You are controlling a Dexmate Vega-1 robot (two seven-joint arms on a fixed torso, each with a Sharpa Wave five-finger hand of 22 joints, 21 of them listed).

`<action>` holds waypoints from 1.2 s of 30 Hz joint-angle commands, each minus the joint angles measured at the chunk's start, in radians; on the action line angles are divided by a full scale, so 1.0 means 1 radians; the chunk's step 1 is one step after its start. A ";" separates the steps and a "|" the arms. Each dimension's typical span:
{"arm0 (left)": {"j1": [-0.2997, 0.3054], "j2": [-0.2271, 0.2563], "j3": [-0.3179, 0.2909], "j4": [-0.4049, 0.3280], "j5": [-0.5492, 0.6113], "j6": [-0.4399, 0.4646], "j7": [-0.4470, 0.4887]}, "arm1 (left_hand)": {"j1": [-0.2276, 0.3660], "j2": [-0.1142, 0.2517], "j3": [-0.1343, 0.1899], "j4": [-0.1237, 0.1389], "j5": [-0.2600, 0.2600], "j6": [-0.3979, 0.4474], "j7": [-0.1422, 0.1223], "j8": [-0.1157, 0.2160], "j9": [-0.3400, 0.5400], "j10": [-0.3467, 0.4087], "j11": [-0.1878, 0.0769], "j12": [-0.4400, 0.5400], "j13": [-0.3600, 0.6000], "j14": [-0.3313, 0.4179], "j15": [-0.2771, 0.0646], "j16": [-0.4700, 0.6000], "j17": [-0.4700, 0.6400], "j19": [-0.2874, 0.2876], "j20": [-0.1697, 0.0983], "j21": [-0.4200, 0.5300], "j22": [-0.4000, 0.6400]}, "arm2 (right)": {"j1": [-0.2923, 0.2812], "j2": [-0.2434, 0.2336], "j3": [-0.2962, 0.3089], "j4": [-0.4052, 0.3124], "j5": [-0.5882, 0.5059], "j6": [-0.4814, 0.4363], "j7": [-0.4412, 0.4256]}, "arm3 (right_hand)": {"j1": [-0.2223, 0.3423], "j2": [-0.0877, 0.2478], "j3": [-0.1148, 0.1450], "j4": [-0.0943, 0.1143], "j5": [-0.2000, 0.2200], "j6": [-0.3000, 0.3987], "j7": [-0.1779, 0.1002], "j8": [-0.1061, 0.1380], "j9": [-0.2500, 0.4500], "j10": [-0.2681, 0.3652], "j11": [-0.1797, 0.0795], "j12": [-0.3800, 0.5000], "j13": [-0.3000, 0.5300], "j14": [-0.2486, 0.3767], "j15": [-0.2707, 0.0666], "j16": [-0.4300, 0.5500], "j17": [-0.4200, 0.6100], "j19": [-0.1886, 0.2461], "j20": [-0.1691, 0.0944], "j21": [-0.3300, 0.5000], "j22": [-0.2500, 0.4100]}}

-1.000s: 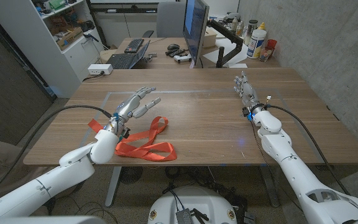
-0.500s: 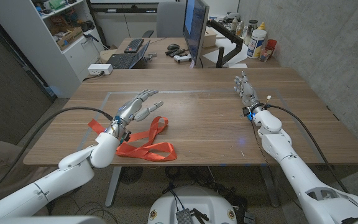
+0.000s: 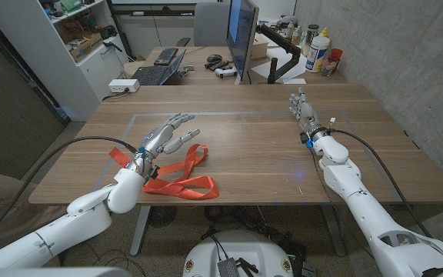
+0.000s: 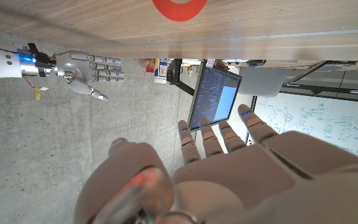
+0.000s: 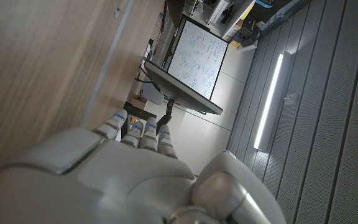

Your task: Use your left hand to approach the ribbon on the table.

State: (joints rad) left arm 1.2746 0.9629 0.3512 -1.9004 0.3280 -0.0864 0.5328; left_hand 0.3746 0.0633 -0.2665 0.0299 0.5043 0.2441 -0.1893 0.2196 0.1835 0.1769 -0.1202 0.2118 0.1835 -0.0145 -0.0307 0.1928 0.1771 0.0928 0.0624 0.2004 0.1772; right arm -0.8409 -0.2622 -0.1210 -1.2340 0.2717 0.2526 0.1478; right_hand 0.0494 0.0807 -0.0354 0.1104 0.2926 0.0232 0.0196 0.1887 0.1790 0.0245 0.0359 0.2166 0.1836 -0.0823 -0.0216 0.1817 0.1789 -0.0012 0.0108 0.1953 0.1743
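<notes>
The desk (image 3: 244, 154) is wood, brown with a fine straight grain, and its top has a smooth, faintly satin finish that catches a pale sheen toward the far side. The ribbon (image 3: 177, 181) looks like flat woven cloth, bright orange-red and matt, lying in soft loops. The left robot hand (image 3: 166, 134) has a grey metallic look with a dull shine on its fingers, while the arm behind it wears a smooth, glossy white plastic shell. The right robot hand (image 3: 304, 112) shows the same grey metal-like finish, and its arm the same white plastic. Black cables with a matt rubbery skin run along both arms. The wall beside the desk is rough grey concrete.
</notes>
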 commanded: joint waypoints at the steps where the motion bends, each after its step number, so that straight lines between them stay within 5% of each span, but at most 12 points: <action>1: 0.043 -0.001 -0.022 0.033 0.021 -0.081 0.065 | 0.017 0.000 -0.003 -0.010 0.008 0.029 -0.003 0.010 0.003 0.022 -0.003 0.008 0.003 0.015 -0.056 0.004 0.001 0.016 -0.003 0.007 0.000 | -0.005 0.000 -0.002 -0.005 0.000 -0.002 0.000 | 0.004 0.040 0.006 0.000 0.004 0.008 0.001 0.006 0.006 -0.003 0.005 -0.003 0.004 -0.008 0.002 0.001 0.002 -0.004 0.002 -0.001 0.006; 36: 0.118 0.017 -0.029 -0.009 0.028 -0.018 0.016 | 0.027 -0.004 -0.006 -0.016 0.018 0.023 0.001 -0.004 0.002 0.011 -0.001 -0.003 0.003 0.006 -0.057 -0.003 0.002 0.009 -0.006 -0.001 0.001 | 0.000 -0.001 -0.004 0.011 -0.007 0.006 -0.012 | 0.004 0.039 0.008 0.000 0.003 -0.004 0.001 -0.001 0.006 -0.010 0.002 -0.005 0.004 -0.010 0.002 0.001 0.002 -0.006 0.002 0.000 0.006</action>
State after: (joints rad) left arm 1.3593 0.9706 0.3256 -1.8851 0.3616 -0.1305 0.5626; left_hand 0.3930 0.0608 -0.2706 0.0178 0.5167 0.2681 -0.1856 0.2196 0.1835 0.1906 -0.1230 0.2119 0.1835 -0.0045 -0.0306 0.1930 0.1771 0.1055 0.0577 0.2004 0.1772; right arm -0.8450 -0.2610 -0.1239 -1.2256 0.2684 0.2584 0.1425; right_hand 0.0494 0.0807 -0.0312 0.1062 0.2926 0.0232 0.0196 0.1887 0.1789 0.0246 0.0359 0.2166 0.1836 -0.0859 -0.0179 0.1817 0.1789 -0.0011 0.0108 0.1953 0.1743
